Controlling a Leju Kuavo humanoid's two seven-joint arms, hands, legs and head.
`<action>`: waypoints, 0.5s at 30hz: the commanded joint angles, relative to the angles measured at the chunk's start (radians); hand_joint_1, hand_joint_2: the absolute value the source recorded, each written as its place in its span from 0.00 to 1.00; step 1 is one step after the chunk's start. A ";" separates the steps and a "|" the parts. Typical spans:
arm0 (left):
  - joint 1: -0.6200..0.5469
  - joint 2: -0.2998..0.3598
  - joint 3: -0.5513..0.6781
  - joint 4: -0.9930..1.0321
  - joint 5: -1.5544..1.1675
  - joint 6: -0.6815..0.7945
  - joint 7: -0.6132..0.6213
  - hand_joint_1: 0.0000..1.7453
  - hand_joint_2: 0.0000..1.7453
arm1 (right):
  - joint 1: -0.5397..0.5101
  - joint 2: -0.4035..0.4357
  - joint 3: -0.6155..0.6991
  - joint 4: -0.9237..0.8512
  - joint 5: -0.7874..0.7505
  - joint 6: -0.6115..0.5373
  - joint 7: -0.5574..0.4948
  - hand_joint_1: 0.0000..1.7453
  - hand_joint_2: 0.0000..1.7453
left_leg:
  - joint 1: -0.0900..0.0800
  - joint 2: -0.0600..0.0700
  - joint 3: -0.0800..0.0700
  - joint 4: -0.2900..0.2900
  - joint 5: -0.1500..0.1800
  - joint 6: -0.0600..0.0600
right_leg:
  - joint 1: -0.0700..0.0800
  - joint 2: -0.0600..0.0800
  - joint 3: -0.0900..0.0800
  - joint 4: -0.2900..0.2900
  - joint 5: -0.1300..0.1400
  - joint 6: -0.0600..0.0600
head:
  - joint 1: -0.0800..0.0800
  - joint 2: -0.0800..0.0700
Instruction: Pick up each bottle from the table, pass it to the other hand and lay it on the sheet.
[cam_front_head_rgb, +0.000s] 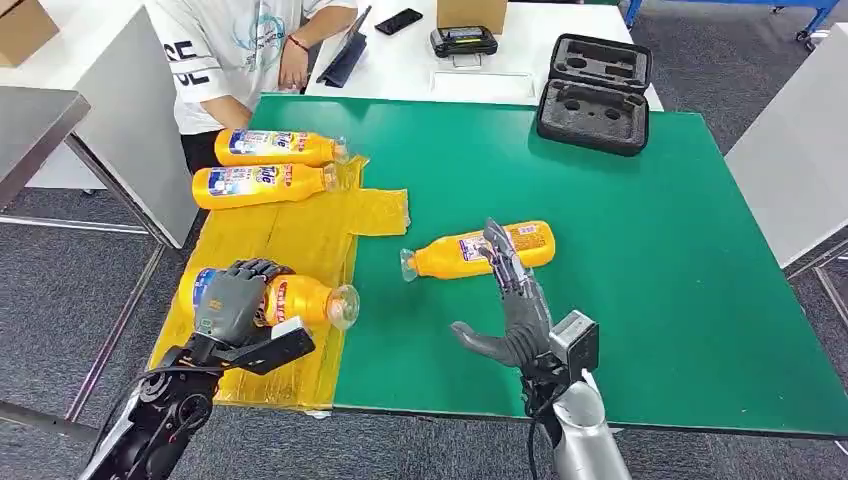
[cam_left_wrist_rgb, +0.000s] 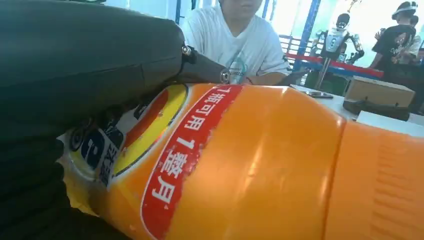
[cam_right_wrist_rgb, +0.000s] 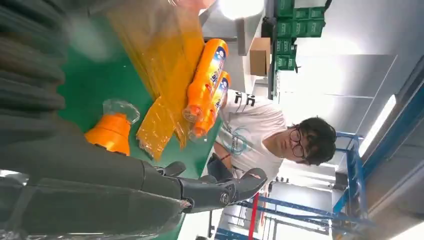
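While your left hand (cam_front_head_rgb: 232, 298) lies over the near bottle (cam_front_head_rgb: 300, 298), its fingers are wrapped around the labelled body, and that bottle is held on its side above the yellow sheet (cam_front_head_rgb: 290, 240), clear cap toward the green table (cam_front_head_rgb: 650, 250). Your left wrist view shows the same orange bottle (cam_left_wrist_rgb: 260, 165) pressed against the dark fingers (cam_left_wrist_rgb: 75, 65). Your right hand (cam_front_head_rgb: 515, 300) holds nothing: its fingers are spread, with the fingertips over the middle bottle (cam_front_head_rgb: 470, 252), which lies on its side on the bare green surface just beside the sheet. They do not touch it. Two more bottles (cam_front_head_rgb: 270, 165) lie side by side at the sheet's far end, near a seated person (cam_front_head_rgb: 240, 50).
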 joint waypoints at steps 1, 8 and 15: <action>-0.042 0.013 -0.031 0.059 -0.001 -0.002 0.002 1.00 1.00 | -0.019 0.003 -0.018 0.019 -0.001 0.001 0.000 0.00 1.00 | 0.001 0.000 0.003 -0.001 -0.001 -0.001 | 0.001 0.000 0.003 -0.001 -0.001 -0.001 | 0.000 0.000; -0.042 0.013 -0.031 0.059 -0.001 -0.002 0.002 1.00 1.00 | -0.019 0.003 -0.018 0.019 -0.001 0.001 0.000 0.00 1.00 | 0.000 -0.001 0.002 0.000 0.000 -0.001 | 0.001 0.000 0.002 0.000 -0.001 -0.001 | 0.000 0.000; -0.042 0.013 -0.031 0.059 -0.001 -0.002 0.002 1.00 1.00 | -0.019 0.003 -0.018 0.019 -0.001 0.001 0.000 0.00 1.00 | 0.001 -0.001 0.005 0.000 -0.002 -0.002 | 0.001 -0.001 0.005 -0.001 -0.002 -0.002 | 0.000 0.000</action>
